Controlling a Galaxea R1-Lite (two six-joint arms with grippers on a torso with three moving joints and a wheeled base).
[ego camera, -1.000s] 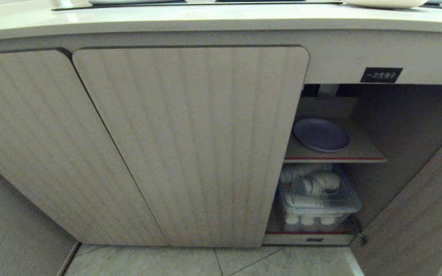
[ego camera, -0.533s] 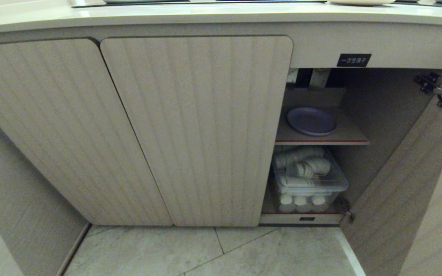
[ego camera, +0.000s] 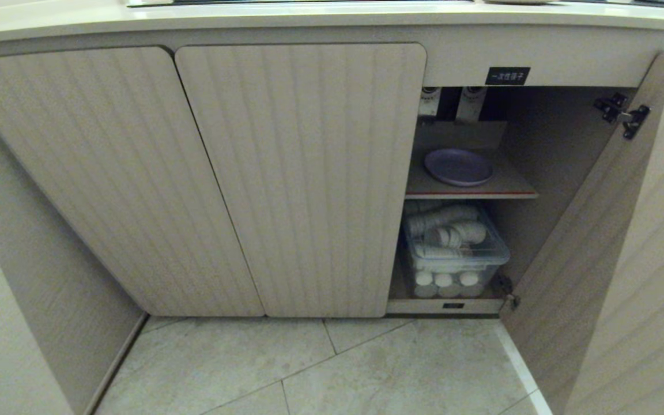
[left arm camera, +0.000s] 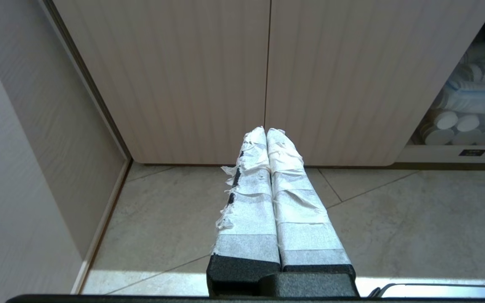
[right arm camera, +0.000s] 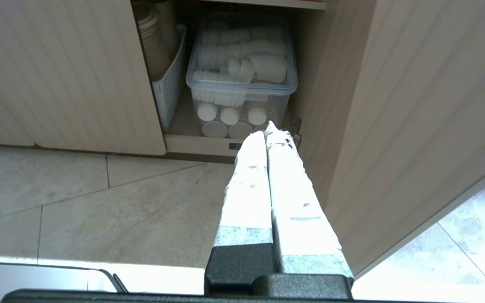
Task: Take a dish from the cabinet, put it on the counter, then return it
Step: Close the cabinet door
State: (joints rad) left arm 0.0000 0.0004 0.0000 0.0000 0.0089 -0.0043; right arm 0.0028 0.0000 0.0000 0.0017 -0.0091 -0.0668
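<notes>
Pale stone floor tiles (ego camera: 320, 369) lie nearest, bare in front of the cabinet (ego camera: 303, 173). Above them the left gripper (left arm camera: 266, 131) and right gripper (right arm camera: 267, 128) hang low, each with taped fingers pressed together, holding nothing. Ribbed, round-cornered doors cover the cabinet's left side; its right door (ego camera: 614, 242) stands swung wide. Inside, a clear bin (ego camera: 453, 253) sits below the shelf (ego camera: 510, 187), where the lavender dish (ego camera: 457, 167) lies flat. Above runs the smooth counter (ego camera: 309, 14).

Soft, dim light fell on the pale ribbed-door cabinet (ego camera: 300, 173); its open compartment lay shadowed, edges bowed.
</notes>
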